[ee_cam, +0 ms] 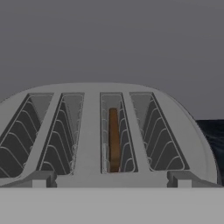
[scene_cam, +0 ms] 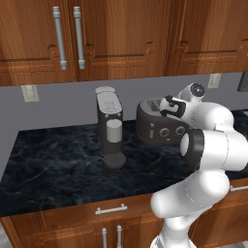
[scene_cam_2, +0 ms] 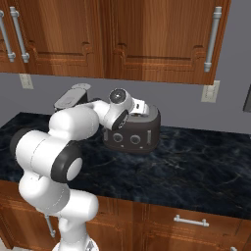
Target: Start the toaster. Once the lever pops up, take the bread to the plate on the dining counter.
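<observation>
While the gripper [scene_cam: 167, 107] hangs over the toaster [scene_cam: 157, 127] with jaws spread wide and holding nothing, the bread [ee_cam: 113, 139] sits deep in 1 of 4 slots, edge up, so it seems toasting has yet to start. That toaster stands far back on the counter [scene_cam: 58, 169], right of the coffee machine [scene_cam: 109, 126]. Open counter lies near and right; cabinets [scene_cam_2: 147, 39] hang close overhead
</observation>
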Robot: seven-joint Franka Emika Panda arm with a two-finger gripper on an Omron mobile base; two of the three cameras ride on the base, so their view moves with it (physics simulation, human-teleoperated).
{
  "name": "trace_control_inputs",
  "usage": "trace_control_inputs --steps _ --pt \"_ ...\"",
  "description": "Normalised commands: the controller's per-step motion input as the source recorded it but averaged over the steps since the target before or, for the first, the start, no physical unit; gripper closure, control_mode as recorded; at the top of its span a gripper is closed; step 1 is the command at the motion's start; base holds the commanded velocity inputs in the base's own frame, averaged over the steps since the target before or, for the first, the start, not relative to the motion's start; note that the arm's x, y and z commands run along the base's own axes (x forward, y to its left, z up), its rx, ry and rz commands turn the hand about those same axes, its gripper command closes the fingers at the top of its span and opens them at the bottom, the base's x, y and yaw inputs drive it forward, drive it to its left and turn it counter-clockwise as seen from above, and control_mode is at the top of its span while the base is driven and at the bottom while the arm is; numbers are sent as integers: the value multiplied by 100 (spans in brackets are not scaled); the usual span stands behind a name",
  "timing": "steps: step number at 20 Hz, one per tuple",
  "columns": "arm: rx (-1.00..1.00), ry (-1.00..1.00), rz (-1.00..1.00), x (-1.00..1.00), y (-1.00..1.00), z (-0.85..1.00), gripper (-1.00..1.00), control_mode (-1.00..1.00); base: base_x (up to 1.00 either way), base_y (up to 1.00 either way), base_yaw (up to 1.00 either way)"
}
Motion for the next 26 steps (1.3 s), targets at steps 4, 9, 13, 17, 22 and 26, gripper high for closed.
trace_control_inputs --steps 4,9,13,17,22,26 --pt "0 0 0 0 0 0 -100 -100 0 0 0" --pt "0 0 0 0 0 0 -100 -100 0 0 0" --pt "0 0 0 0 0 0 -100 -100 0 0 0" --pt "0 0 0 0 0 0 -100 -100 0 0 0" --pt "0 0 0 0 0 0 -100 -100 0 0 0" --pt "0 0 0 0 0 0 -100 -100 0 0 0"
